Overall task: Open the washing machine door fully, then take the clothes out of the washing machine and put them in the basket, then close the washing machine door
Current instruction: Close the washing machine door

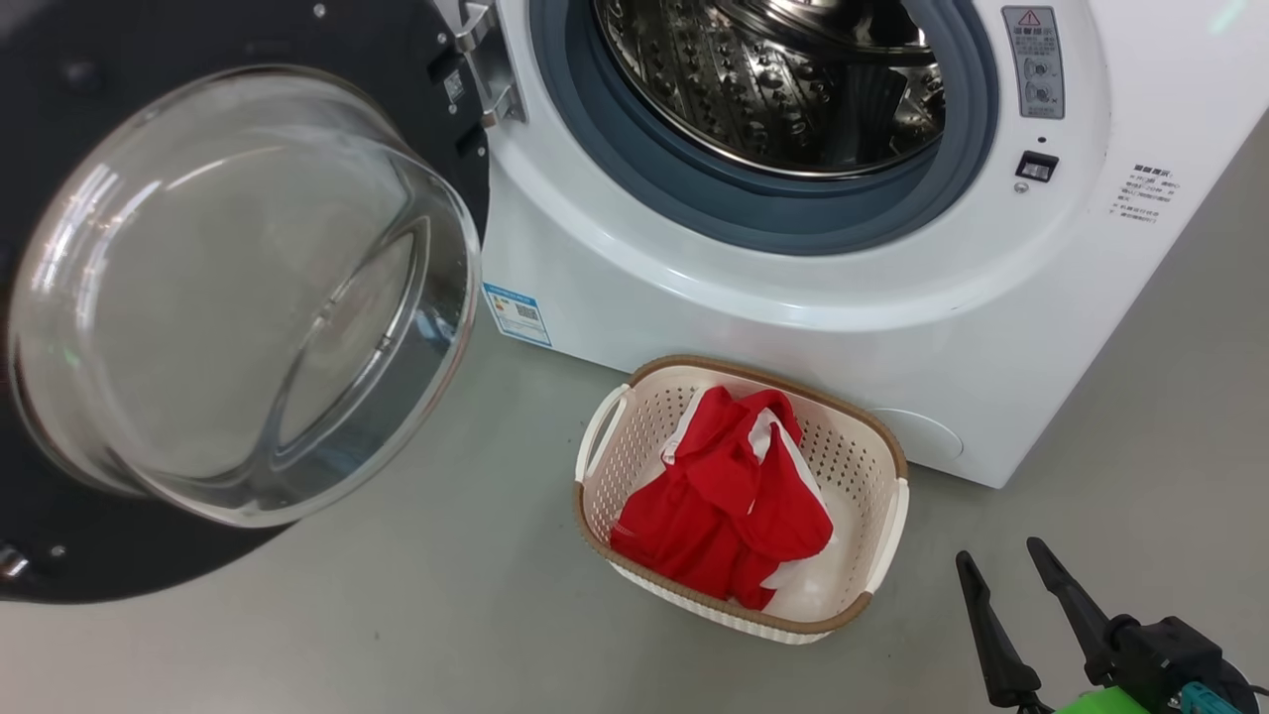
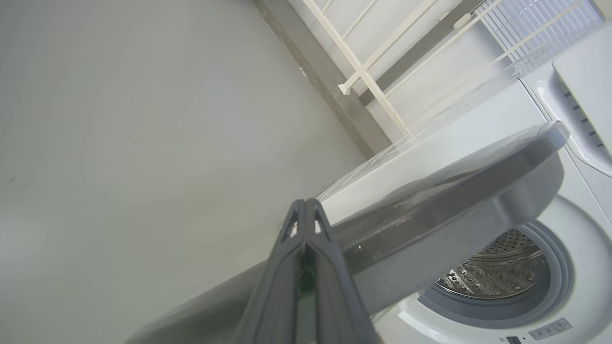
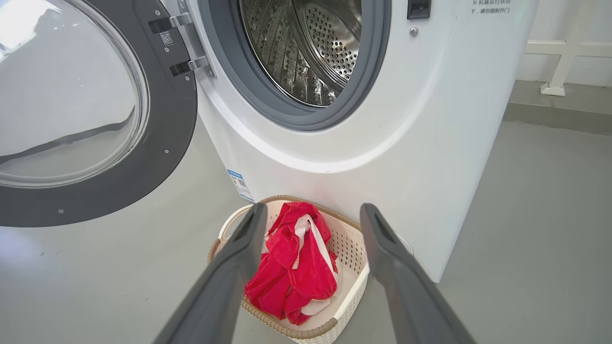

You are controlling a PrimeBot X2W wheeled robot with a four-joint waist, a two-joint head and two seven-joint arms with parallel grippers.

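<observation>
You see the clothes (image 1: 724,506) lying in the basket (image 1: 753,372), which stands on the floor touching or just beside the front of the washing machine (image 1: 793,327). The part of the drum (image 1: 773,89) that is visible holds no fabric. So I judge that only the closing step remains.

The washing machine door (image 1: 238,297) stands wide open, at about 9 o'clock from the basket in the head view. Its hinge is at its 1 o'clock side.

In the left wrist view the left pincer (image 2: 306,205) is closed, fingers pressed together and holding nothing. The rim of the door runs from just beside its tips out toward 2 o'clock, with the drum opening at 4 o'clock. You cannot tell if the tips touch the rim.

The right pincer (image 1: 999,553) is open and empty, at 4 o'clock from the basket and well apart from the door.

The left arm is therefore the nearer one. The coming move probably needs a push on the door toward the opening, and the basket must not be caught under it.
</observation>
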